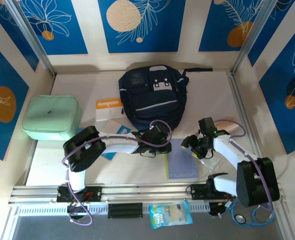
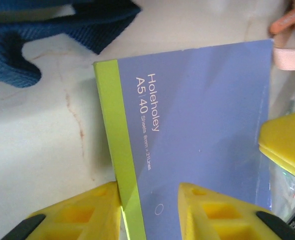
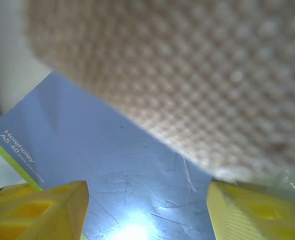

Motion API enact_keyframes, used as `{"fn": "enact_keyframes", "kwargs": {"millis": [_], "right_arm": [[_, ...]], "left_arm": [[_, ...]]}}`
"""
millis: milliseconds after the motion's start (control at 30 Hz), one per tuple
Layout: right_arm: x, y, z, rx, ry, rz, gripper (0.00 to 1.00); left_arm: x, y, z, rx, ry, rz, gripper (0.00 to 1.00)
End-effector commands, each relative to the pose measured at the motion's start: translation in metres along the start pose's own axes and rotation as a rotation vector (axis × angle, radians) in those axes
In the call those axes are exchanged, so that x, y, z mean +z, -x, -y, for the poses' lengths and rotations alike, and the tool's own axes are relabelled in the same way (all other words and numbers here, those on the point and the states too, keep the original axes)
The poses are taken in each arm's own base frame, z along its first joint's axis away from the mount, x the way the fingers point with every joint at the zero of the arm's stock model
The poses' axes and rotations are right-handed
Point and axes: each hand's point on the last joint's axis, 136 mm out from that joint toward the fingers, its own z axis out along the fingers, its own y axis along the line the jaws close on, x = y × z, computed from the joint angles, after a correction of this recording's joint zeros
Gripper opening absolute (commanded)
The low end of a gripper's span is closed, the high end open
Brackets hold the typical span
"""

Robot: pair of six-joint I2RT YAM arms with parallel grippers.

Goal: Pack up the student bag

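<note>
Pale, faintly veined counter point(image 1: 212, 100), boxed in by blue-and-cream leaf-print panels. Just beyond the left claw point(image 2: 148, 194), the large dark navy fabric student bag point(image 1: 152, 97), flat on its back, coarse in weave, grey-white patch toward the far end, seemingly zipped and not yet opened for packing. Directly beneath both claws, a thin lavender-blue softcover notebook with a lime-green spine strip point(image 2: 197, 125), smooth, slightly glossy, flat on the counter. Yellow wedge-shaped jaws of the left claw partly open, astride the green spine edge, gripping nothing; probably set so to nip that thin edge and lift it. Right claw point(image 3: 147, 200) spread wide over the cover's other side, holding nothing, perhaps there to steady the book. Close ahead of the right claw, a blurred beige dimpled surface, soft-looking, identity unclear.
</note>
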Motion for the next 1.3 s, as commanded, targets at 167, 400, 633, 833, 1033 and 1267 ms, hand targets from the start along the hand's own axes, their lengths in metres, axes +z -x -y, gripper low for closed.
{"fn": "enact_keyframes", "kwargs": {"millis": [167, 400, 633, 833, 1033, 1267], "right_arm": [[0.004, -0.012, -0.007, 0.001, 0.041, -0.081, 0.64], [0.007, -0.013, -0.009, 0.006, 0.055, -0.095, 0.60], [0.004, -0.009, -0.013, 0.001, 0.074, -0.080, 0.59], [-0.019, 0.007, -0.028, -0.033, 0.138, 0.004, 0.58], [-0.074, 0.027, -0.075, -0.114, 0.387, 0.168, 0.66], [-0.122, 0.034, -0.144, -0.105, 0.728, 0.183, 0.75]], "left_arm": [[-0.038, 0.012, 0.092, 0.145, -0.341, 0.125, 0.25], [-0.028, 0.010, 0.088, 0.140, -0.316, 0.101, 0.28], [-0.013, 0.016, 0.067, 0.089, -0.210, 0.069, 0.25], [-0.033, 0.036, 0.074, 0.136, -0.206, 0.131, 0.00], [-0.091, 0.087, 0.074, 0.169, -0.189, 0.268, 0.00], [-0.185, 0.176, 0.041, -0.020, -0.186, 0.540, 0.00]]}}
